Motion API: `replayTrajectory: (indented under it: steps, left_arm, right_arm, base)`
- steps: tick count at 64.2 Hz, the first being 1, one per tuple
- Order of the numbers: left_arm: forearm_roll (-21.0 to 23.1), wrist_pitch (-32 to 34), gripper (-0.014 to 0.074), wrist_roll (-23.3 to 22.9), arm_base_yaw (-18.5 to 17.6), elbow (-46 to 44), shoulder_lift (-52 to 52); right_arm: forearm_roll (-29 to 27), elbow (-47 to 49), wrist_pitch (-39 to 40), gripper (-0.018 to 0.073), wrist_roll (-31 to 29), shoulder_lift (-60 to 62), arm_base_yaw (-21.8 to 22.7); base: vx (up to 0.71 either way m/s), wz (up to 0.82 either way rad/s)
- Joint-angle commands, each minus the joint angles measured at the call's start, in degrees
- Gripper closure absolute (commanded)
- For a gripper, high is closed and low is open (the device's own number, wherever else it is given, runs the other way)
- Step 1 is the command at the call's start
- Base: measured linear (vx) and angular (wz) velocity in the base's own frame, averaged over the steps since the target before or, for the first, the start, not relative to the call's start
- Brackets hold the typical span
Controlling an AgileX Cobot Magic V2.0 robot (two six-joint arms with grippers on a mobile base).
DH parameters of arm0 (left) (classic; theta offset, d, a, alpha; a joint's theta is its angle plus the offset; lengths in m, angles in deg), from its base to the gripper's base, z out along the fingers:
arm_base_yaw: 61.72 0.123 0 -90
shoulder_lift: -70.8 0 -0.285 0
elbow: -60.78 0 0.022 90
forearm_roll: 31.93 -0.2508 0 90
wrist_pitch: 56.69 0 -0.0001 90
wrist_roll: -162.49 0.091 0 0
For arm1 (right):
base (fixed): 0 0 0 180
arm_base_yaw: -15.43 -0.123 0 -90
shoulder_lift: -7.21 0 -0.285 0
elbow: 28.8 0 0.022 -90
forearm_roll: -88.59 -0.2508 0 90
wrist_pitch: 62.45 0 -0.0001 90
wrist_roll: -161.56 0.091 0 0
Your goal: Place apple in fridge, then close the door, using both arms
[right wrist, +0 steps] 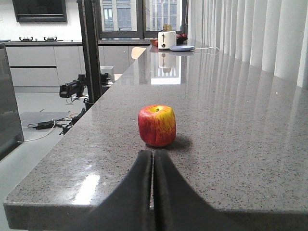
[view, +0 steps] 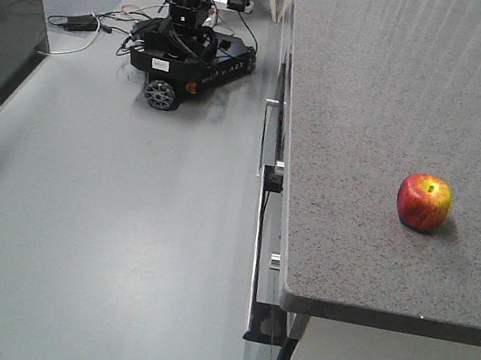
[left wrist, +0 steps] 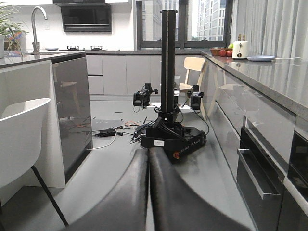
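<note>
The red apple point(view: 423, 202) with yellow patches stands upright on the speckled grey countertop point(view: 393, 95), near its front right end. In the right wrist view the apple point(right wrist: 157, 125) sits just beyond my right gripper point(right wrist: 153, 154), which is shut and empty, its tips well above counter height, short of the near edge. My left gripper point(left wrist: 148, 151) is also shut with nothing in it, and it points out over the grey floor point(left wrist: 110, 168) to the left of the counter. Neither gripper shows in the front view. The fridge and its door are out of view.
Another mobile robot point(view: 185, 41) with loose cables stands on the floor ahead. A dark grey island panel point(left wrist: 72, 110) and a white chair point(left wrist: 19, 139) are at left. Drawers with metal handles point(view: 258, 238) run under the counter. A toaster point(right wrist: 166, 39) stands at the counter's far end.
</note>
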Motion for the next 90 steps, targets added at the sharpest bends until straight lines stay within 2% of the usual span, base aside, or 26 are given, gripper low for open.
replayTrajectory:
  steps: [1, 66, 72, 85, 90]
  left_arm:
    - [0.0, 4.3, 0.0601, 0.0, -0.4, 1.6, -0.3]
    - [0.0, 4.3, 0.0601, 0.0, -0.4, 1.6, -0.3]
    - [0.0, 4.3, 0.0601, 0.0, -0.4, 1.6, -0.3]
    - [0.0, 4.3, 0.0601, 0.0, -0.4, 1.6, -0.3]
    - [0.0, 4.3, 0.0601, 0.0, -0.4, 1.6, -0.3]
  right_arm:
    - [0.5, -0.1, 4.0, 0.0561, -0.4, 0.6, 0.1]
    - [0.3, -0.1, 4.7, 0.0561, -0.1, 0.6, 0.1]
    - [-0.7, -0.1, 6.5, 0.0561, 3.7, 0.6, 0.0]
    - [-8.9, 0.0, 13.9, 0.0561, 16.9, 0.6, 0.0]
    - [-8.8, 1.0, 15.0, 0.0561, 19.8, 0.6, 0.0]
  base:
    - [0.00, 0.00]
    - [0.00, 0.00]
    - [0.00, 0.00]
    - [0.00, 0.00]
    - [0.00, 0.00]
